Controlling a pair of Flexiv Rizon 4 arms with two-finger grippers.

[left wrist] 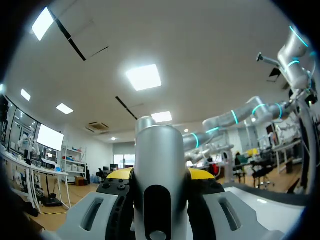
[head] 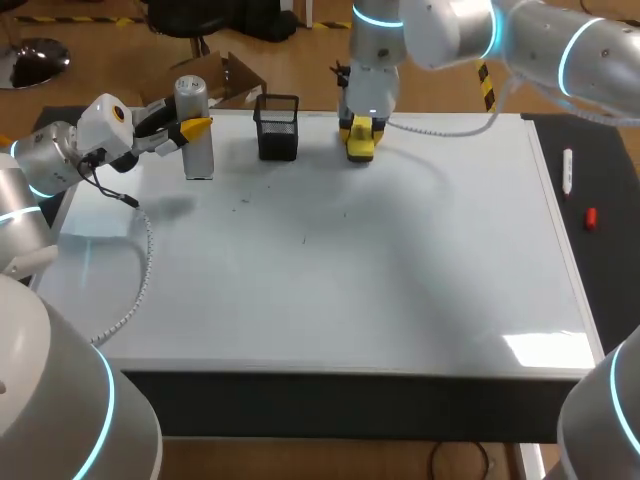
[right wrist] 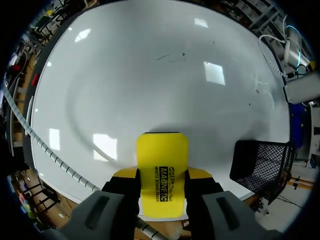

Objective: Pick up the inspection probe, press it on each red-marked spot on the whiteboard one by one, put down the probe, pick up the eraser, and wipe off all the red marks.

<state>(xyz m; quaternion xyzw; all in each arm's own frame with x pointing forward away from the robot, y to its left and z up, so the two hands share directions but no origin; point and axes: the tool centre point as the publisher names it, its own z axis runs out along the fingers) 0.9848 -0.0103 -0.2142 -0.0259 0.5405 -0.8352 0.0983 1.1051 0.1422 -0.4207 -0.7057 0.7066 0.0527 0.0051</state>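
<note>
Closest in: right end effector [right wrist: 162, 175], both fingers pinched on the sides of the yellow eraser [right wrist: 162, 150], narrow opening, firm hold. Eraser sits at the rear edge of the whiteboard [head: 400, 300], label side toward my wrist; can't tell if it touches the surface. Black mesh basket [head: 277, 127] is just beside it, toward my left. Left end effector [left wrist: 159, 175] is closed on the silver probe [left wrist: 159, 145], 1 finger each side. Probe stands upright at the board's rear left corner, well apart from the eraser; can't tell if its base rests on the board. No red marks visible on the board, only 3 or so faint dark specks near the middle. Pen [head: 568, 170] and red cap [head: 590, 218] lie off the board on my right.

Judgement: wiping step, probably late or done. To do it well: pad flat, even downward pressure, straight overlapping passes from the rear edge across the specks. Start away from the basket so I don't clip it, and leave the left arm and probe out of the sweep.
</note>
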